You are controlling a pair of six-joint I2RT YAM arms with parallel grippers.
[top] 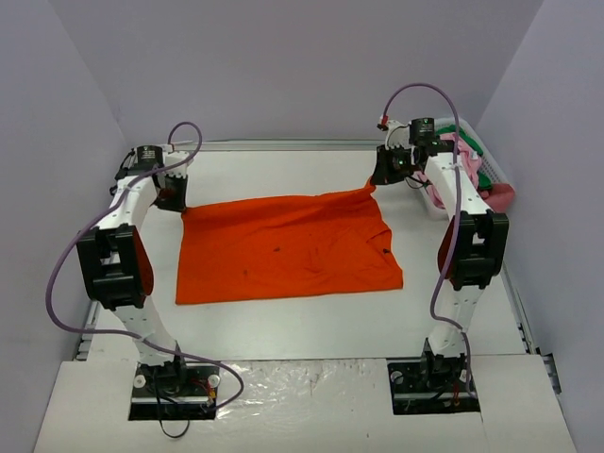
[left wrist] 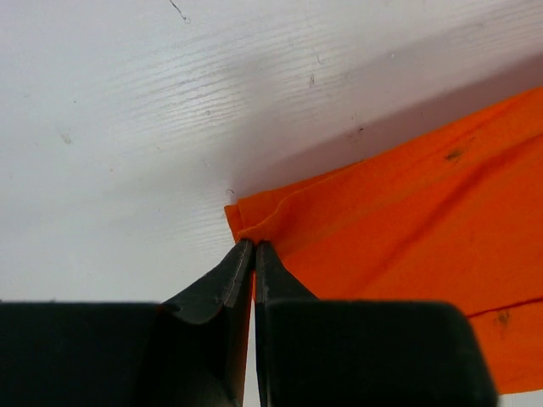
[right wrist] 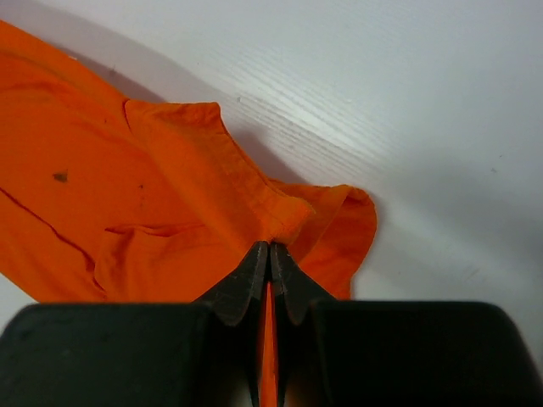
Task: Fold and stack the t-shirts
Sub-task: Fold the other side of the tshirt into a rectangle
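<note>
A large bright orange t-shirt (top: 288, 248) lies spread on the white table. My left gripper (top: 173, 198) is shut on its far left corner (left wrist: 254, 222). My right gripper (top: 382, 176) is shut on its far right corner (right wrist: 284, 219), which is lifted a little. Pink and green t-shirts (top: 469, 160) sit bunched in the white basket at the far right. The orange cloth fills the right of the left wrist view (left wrist: 407, 220) and the left of the right wrist view (right wrist: 110, 195).
The white slotted basket (top: 498, 176) stands against the right wall behind my right arm. Grey walls close in the table on the left, back and right. A raised white platform (top: 302, 406) holds both arm bases at the near edge.
</note>
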